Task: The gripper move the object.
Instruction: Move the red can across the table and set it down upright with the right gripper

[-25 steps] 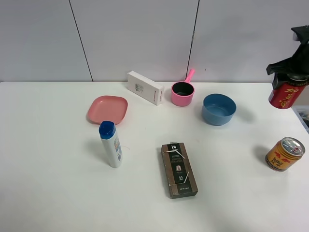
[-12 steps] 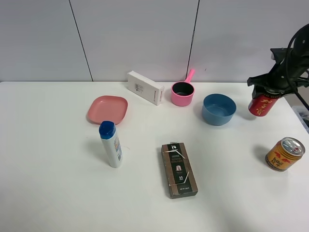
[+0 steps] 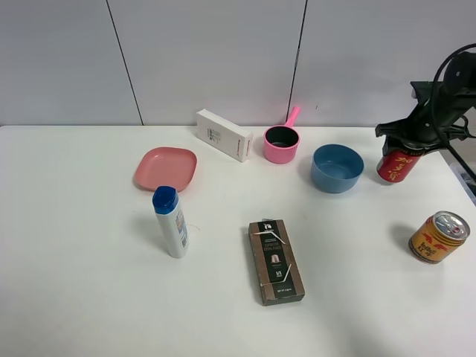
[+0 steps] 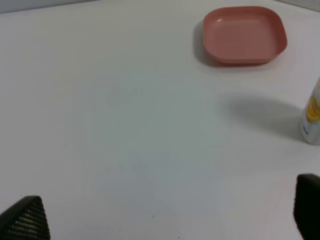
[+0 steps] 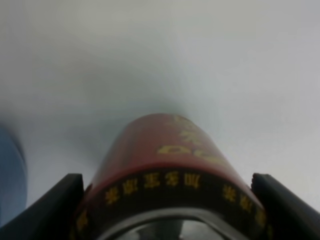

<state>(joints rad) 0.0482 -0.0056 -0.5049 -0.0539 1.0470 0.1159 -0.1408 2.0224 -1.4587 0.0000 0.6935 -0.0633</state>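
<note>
Red can [image 5: 165, 160], gripped between right fingers [image 5: 56, 206]

Pink plate [image 3: 166, 168], blue bowl [image 3: 337, 178], white bottle [image 3: 172, 223], dark box [image 3: 275, 261], orange can [image 3: 437, 238]

- Your high view was bright and evenly lit; the white surface [image 3: 89, 297] showed no glare, and things on it cast only short, soft shadows.
- Your left wrist view was soft overall; the bottle [image 4: 312, 116] threw a faint grey shadow beside it.
- Your right wrist view was haziest: the red can [image 5: 165, 170] filled it, blurred near the lens, the blue bowl [image 5: 9, 175] a smear at the edge.
</note>
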